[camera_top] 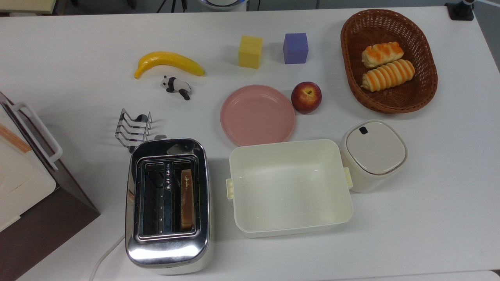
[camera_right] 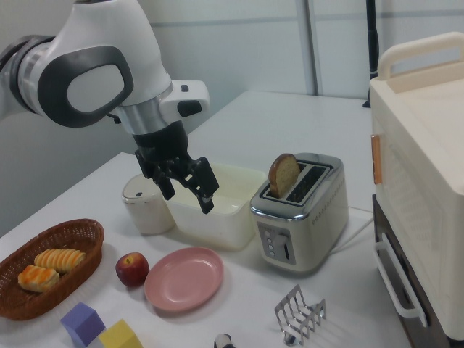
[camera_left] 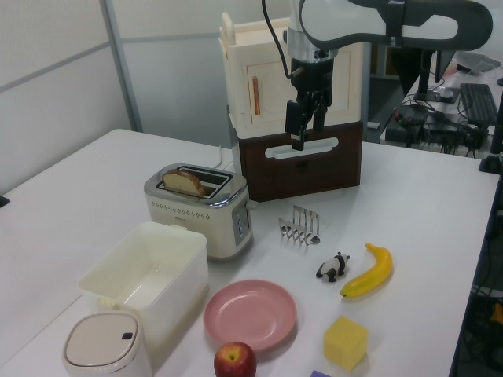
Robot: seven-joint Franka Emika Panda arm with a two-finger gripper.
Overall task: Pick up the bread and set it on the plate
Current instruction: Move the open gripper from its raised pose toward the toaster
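I read the gripper (camera_right: 187, 188) as released: its two fingers (camera_right: 206, 191) stand apart with nothing between them. In the right view it hangs in the air above the desk (camera_top: 78, 39), in front of the cream tub (camera_right: 217, 210); in the left view the gripper (camera_left: 305, 126) appears high up against the cream-and-brown cabinet (camera_left: 299, 149).

The bread (camera_right: 284, 175) stands upright in one slot of the chrome toaster (camera_right: 301, 217), its top half sticking out. In the top view I see the bread (camera_top: 187, 199) edge-on in the slot toward the top view's right, with the other slot bare.

The plate (camera_top: 257, 115) lies flat on the desk with nothing on it, just beyond the tub (camera_top: 289, 187) and near the toaster (camera_top: 168, 203). A red apple (camera_top: 306, 97) sits just beside the plate on the top view's right. A wire toast rack (camera_top: 133, 128) stands near the toaster's far end.

A wicker basket (camera_top: 388, 60) holds two striped rolls (camera_top: 386, 74), well apart from the plate.
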